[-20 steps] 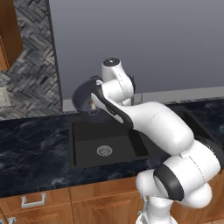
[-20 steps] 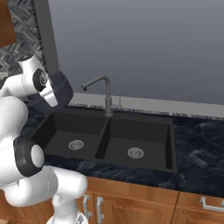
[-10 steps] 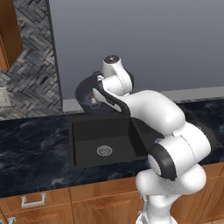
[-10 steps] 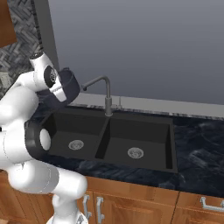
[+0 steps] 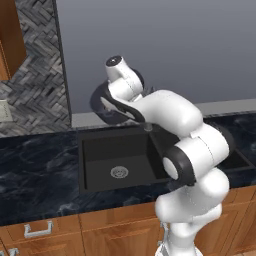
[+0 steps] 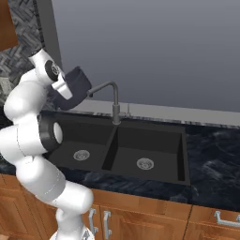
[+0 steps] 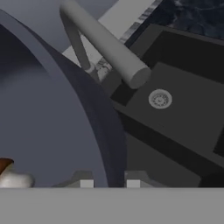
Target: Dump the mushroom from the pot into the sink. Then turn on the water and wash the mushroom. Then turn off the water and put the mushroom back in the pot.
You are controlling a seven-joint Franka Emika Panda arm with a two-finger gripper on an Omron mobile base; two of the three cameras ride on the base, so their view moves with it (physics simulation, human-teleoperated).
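1 mushroom (image 7: 11,175) lies inside the pot (image 6: 77,86), low against its wall. The end effector (image 7: 109,183) is clamped narrow on the pot's rim, holding it tilted above the left basin of the sink (image 6: 154,161), beside the faucet (image 6: 112,101). Step 1, the dump, seems underway; next calls for tipping further until the mushroom slides out.

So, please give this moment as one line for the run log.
tool: shut on pot rim | pot: lifted, tilted above sink | mushroom: inside pot | faucet: no water
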